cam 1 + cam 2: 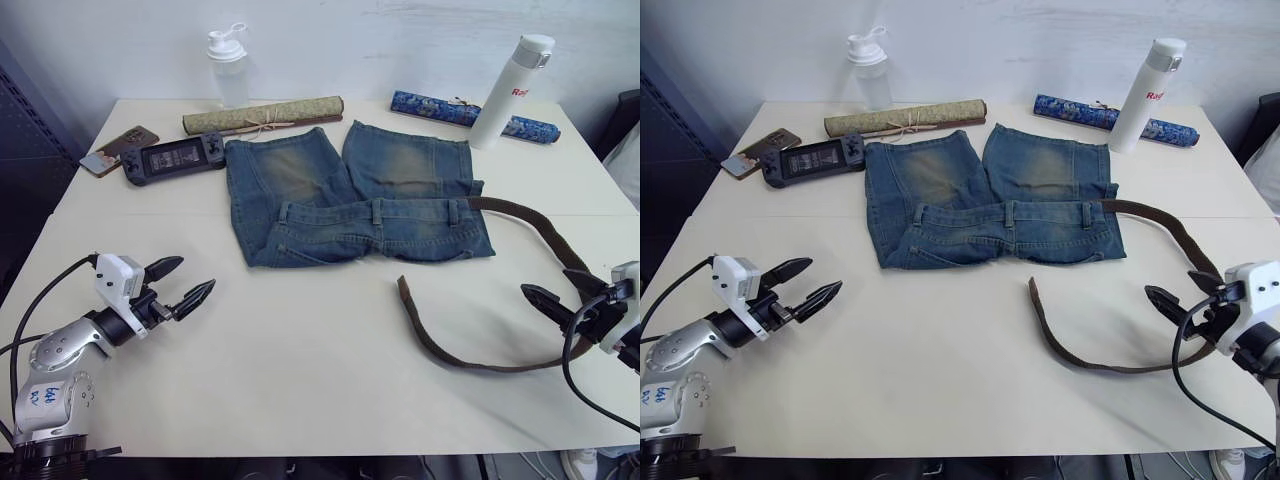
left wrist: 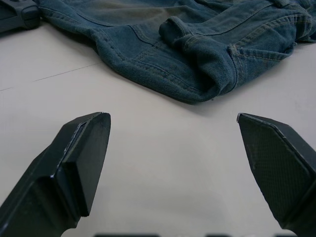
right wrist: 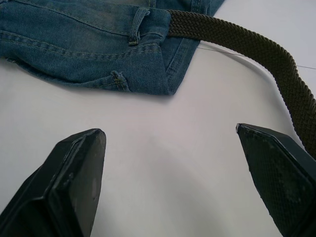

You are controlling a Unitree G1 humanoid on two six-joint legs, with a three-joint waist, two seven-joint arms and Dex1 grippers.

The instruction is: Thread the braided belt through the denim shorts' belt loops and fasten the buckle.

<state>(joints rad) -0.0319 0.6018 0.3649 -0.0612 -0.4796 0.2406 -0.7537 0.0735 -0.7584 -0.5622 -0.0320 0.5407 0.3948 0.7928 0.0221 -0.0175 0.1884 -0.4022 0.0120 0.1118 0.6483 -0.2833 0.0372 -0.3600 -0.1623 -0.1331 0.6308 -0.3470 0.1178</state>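
Denim shorts (image 1: 360, 195) spread flat at centre frame on the white tabletop (image 1: 300, 370), waistband toward the lower edge, legs toward the top. Belt loops (image 1: 377, 211) upright along the waistband. Braided belt (image 1: 545, 240) emerging from the waistband's right end, curving down the right of the frame, then sweeping back left along the tabletop to a free end (image 1: 402, 285) below the shorts. Buckle not made out.

Left claw (image 1: 180, 284) at lower left, spread wide, empty, hovering over bare tabletop, well apart from the shorts. Right claw (image 1: 562, 290) at lower right, also spread wide and empty, just beside the belt's curve.

Along the top edge: handheld game console (image 1: 172, 158), phone (image 1: 120, 148), rolled green mat (image 1: 262, 116), rolled blue mat (image 1: 470, 113), shaker bottle (image 1: 229, 68), white flask (image 1: 510, 90).
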